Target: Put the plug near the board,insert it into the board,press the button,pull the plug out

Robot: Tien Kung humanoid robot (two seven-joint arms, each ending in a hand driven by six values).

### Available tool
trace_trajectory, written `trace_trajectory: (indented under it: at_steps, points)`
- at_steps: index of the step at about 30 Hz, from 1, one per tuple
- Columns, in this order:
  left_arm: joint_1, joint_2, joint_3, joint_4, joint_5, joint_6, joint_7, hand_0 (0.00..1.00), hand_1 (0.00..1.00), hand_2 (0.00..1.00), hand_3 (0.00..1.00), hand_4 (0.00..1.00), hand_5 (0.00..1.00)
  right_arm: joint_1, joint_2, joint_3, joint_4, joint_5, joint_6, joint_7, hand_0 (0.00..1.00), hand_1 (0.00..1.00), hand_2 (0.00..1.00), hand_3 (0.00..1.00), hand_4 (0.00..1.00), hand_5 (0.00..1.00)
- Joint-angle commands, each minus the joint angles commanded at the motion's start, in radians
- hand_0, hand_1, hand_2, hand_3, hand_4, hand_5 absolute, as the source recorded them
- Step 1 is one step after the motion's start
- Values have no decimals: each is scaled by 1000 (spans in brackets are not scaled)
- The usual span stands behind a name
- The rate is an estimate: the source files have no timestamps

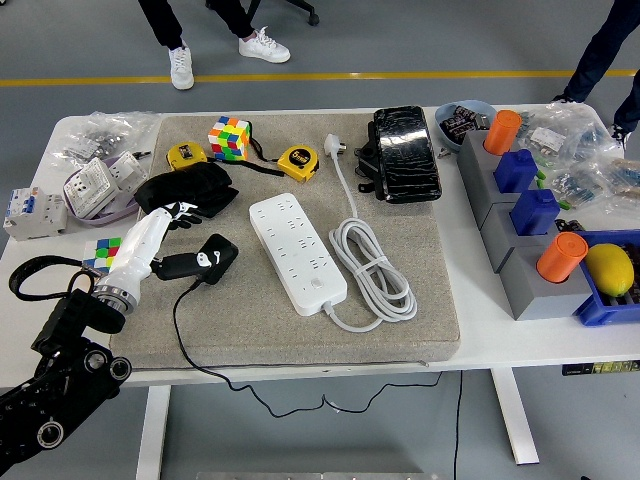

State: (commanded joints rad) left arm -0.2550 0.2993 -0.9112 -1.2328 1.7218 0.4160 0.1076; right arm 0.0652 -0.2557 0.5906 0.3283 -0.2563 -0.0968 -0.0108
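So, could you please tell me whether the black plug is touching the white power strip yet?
Apart. The head view shows the plug, lying by the left hand, with a bare strip of grey mat between it and the power strip.

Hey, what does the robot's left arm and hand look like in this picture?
The left arm is black, built of chunky segments with round silver bolts at the joints and a black cable looping beside it. A ribbed silver ring forms the wrist. The left hand has a white shell over the back, with black fingers carrying white markings. The right arm is not in view.
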Motion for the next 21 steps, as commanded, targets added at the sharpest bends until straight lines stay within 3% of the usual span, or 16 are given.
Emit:
trace_trajectory:
  at_steps: [15, 16, 21]
  points:
    - [-41, -17, 63, 64, 38, 25, 75, 718, 698, 712, 748, 998, 498, 1, 1, 3, 2, -3, 0, 0, 570, 647, 628, 553, 962, 537]
    - [-44, -18, 68, 67, 40, 25, 78, 660, 638, 684, 739, 998, 495, 1, 0, 4, 2, -3, 0, 0, 570, 647, 629, 553, 963, 536]
    - [-57, -26, 85, 81, 43, 30, 86, 660, 638, 684, 739, 998, 495, 1, 0, 3, 2, -3, 0, 0, 570, 647, 629, 553, 963, 536]
